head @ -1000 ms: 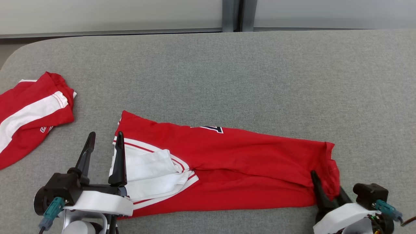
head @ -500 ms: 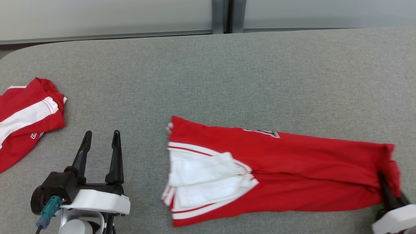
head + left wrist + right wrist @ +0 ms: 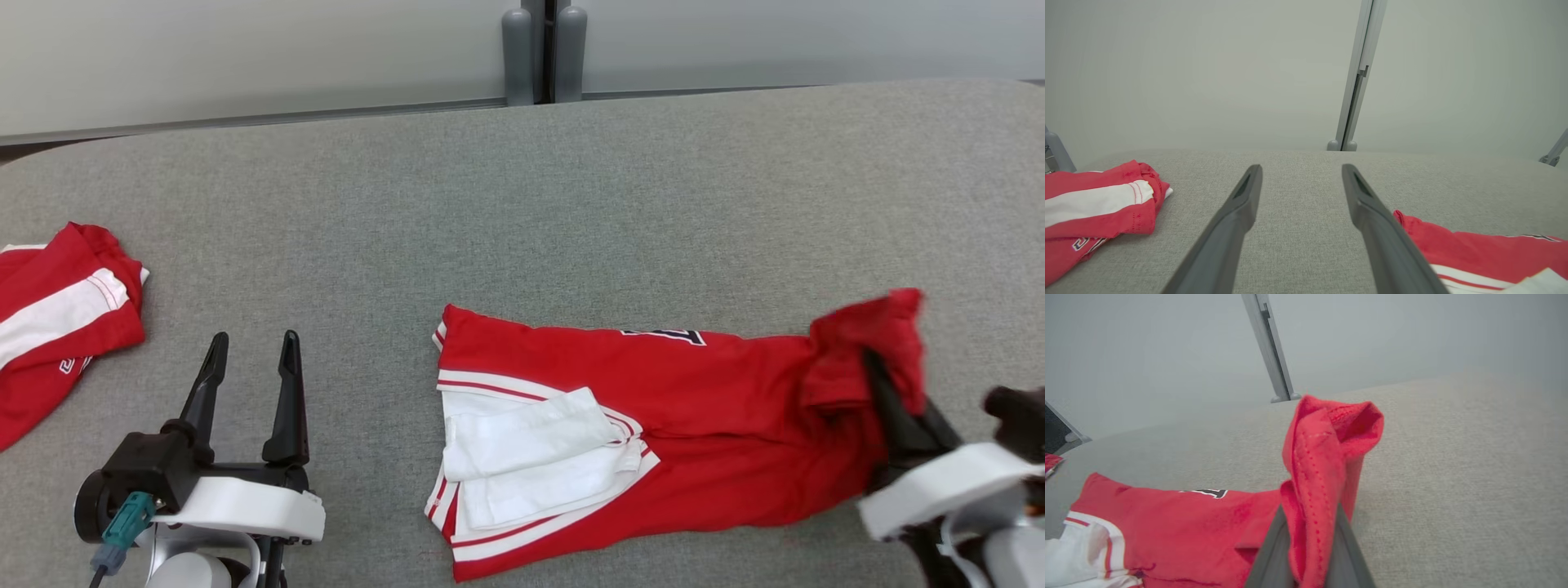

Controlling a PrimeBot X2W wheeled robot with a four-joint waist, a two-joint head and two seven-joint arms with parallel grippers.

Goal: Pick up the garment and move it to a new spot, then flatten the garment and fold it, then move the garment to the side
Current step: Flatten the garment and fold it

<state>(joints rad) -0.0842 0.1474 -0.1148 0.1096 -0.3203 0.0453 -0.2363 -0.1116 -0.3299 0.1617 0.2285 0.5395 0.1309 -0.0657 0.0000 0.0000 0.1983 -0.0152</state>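
Garment, dragged rightward, now rises at its right end, pinched in right gripper's jaws for folding; left gripper's jaws wide.

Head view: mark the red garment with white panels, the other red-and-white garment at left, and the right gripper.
red garment with white panels (image 3: pixel 653 392), head view, on its flat red body.
other red-and-white garment (image 3: pixel 61 314), head view, on its white stripe.
right gripper (image 3: pixel 878 371), head view, between its fingertips, in the cloth.

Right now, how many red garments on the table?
2. The long garment lies centre-right, its end pinched in the right pincer; the bunched garment sits at the left edge of the table, partly out of frame.
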